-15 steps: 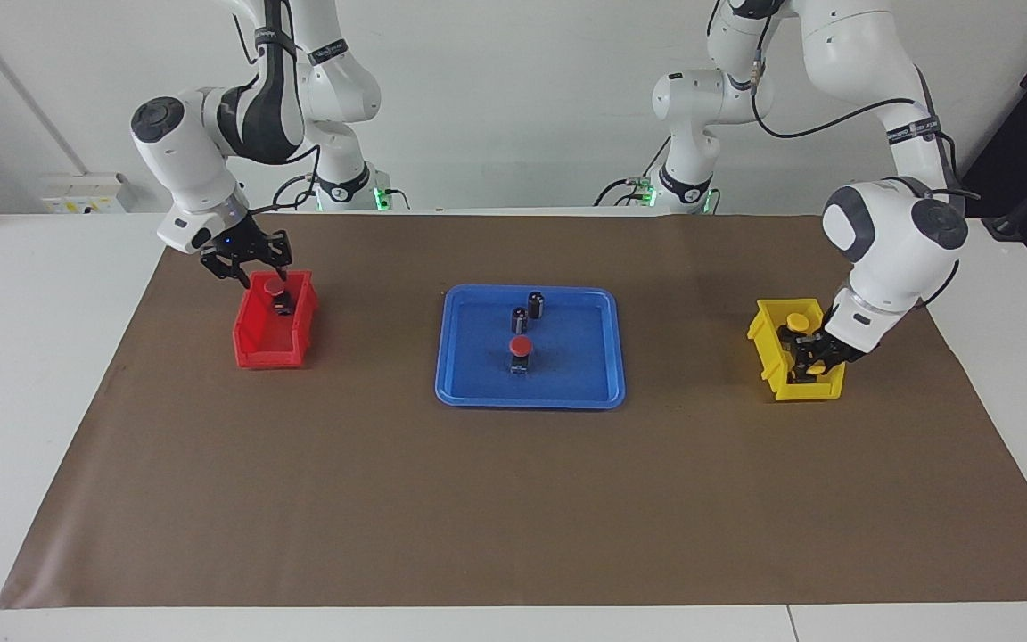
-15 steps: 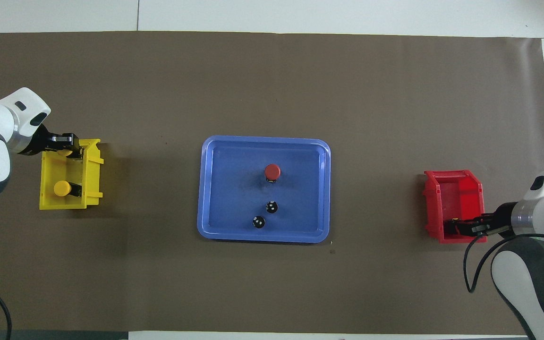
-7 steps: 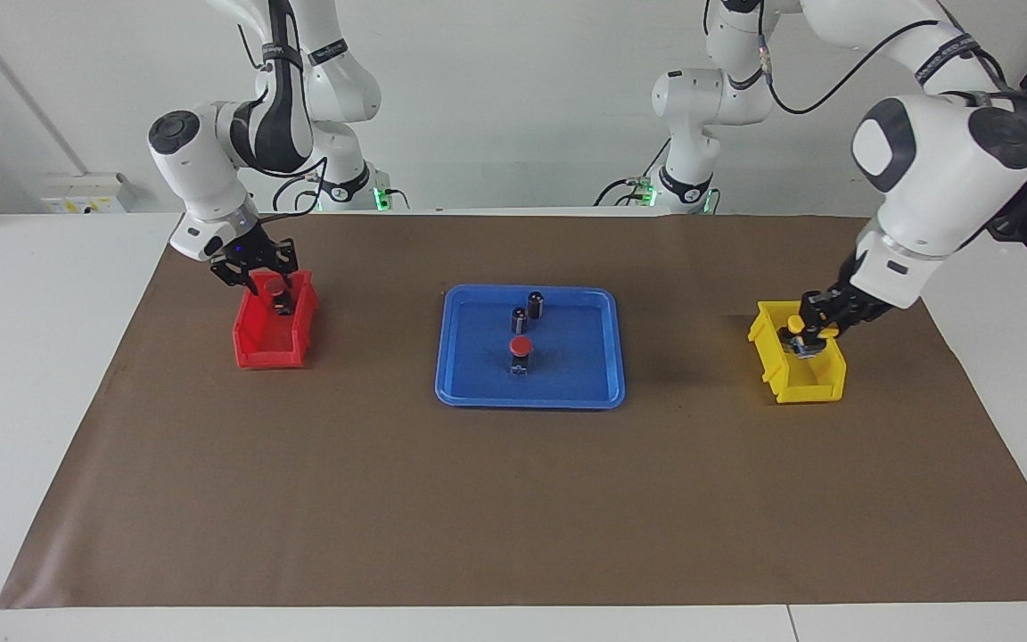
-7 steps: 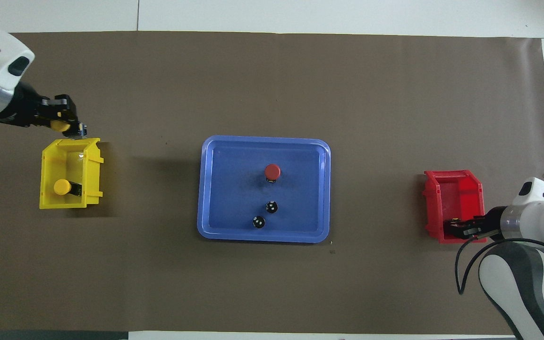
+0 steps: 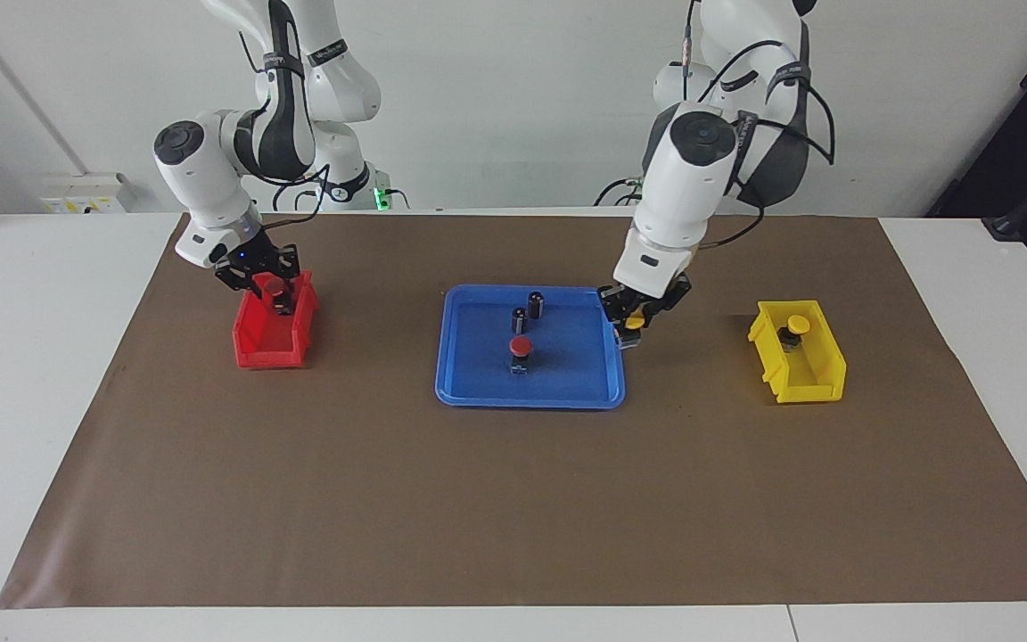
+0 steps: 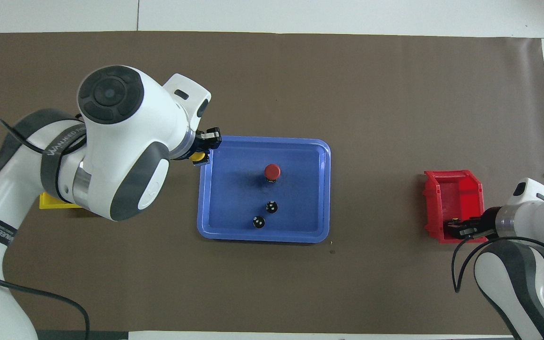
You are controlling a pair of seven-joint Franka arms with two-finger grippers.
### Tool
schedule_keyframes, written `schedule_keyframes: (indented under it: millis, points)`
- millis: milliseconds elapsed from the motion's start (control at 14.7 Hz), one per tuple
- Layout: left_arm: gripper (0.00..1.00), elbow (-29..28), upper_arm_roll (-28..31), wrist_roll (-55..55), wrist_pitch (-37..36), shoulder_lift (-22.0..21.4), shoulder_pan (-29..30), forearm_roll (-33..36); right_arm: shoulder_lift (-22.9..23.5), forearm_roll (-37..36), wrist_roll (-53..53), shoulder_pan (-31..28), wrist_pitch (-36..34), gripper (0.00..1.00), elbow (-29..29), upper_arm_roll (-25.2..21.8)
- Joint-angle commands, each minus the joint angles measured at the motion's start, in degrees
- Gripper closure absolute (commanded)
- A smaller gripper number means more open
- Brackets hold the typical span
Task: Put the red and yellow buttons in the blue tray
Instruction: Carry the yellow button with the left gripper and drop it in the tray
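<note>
While over blue tray (image 5: 451,357): left pincer (image 5: 634,323), yellow button (image 5: 634,322).

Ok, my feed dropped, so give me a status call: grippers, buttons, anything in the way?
Left gripper shut on yellow button at blue tray edge. Right gripper closing on red button in red bin. One red button in tray. Nothing blocking.

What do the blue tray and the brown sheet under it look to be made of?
Blue tray: likely moulded plastic, smooth with a slight sheen; uniform colour, rounded corners, low one-piece rim. Brown sheet: probably paper or thin card, matte; it lies flat with a straight cut edge on the white table.
</note>
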Motion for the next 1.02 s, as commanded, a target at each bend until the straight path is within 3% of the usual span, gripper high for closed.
schedule_keyframes:
  millis: [0, 614, 956]
  points:
    - [0.99, -4.6, 0.8, -0.7, 6.9, 0.7, -2.6, -1.0, -0.1, 0.1, -1.5, -1.0, 0.9, 0.39, -0.5, 0.6]
    - [0.99, -4.7, 0.8, -0.2, 17.3, 8.0, -5.7, -4.9, -0.1, 0.1, -1.2, -1.0, 0.4, 0.42, -0.6, 0.5]
    - [0.96, -5.4, 0.8, 0.0, 17.2, 8.0, -6.0, -5.0, -0.1, 0.1, -1.3, -1.2, 0.3, 0.56, -0.6, 0.5]
